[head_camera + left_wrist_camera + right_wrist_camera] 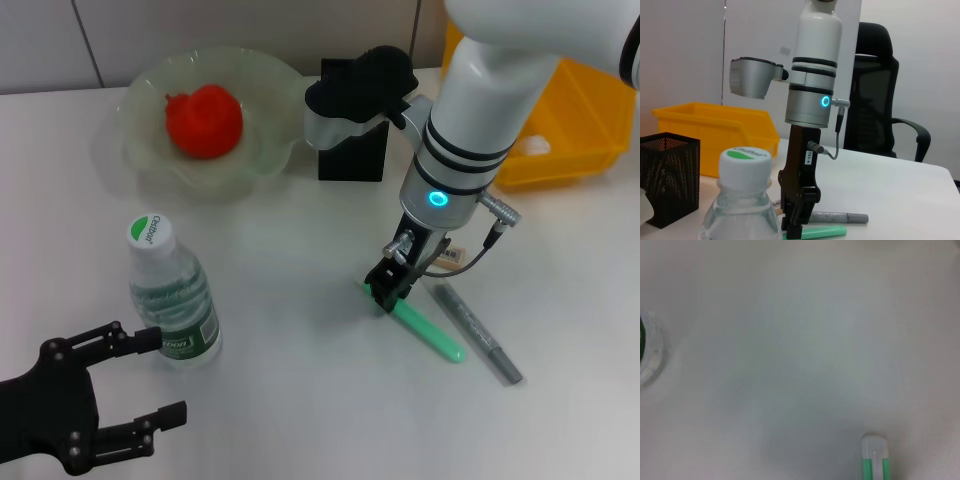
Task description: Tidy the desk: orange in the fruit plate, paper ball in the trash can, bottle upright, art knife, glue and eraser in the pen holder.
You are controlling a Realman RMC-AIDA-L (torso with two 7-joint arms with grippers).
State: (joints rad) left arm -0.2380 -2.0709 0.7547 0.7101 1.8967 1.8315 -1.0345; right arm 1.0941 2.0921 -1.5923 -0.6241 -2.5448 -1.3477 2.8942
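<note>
The orange [204, 120] sits in the fruit plate [262, 158] and the bottle [170, 297] stands upright, while the right gripper [388, 292] closes on the green art knife [428, 333] on the desk and the left gripper [150, 376] waits wide open.

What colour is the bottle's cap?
White with a green top; the bottle cap shows best in the left wrist view.
</note>
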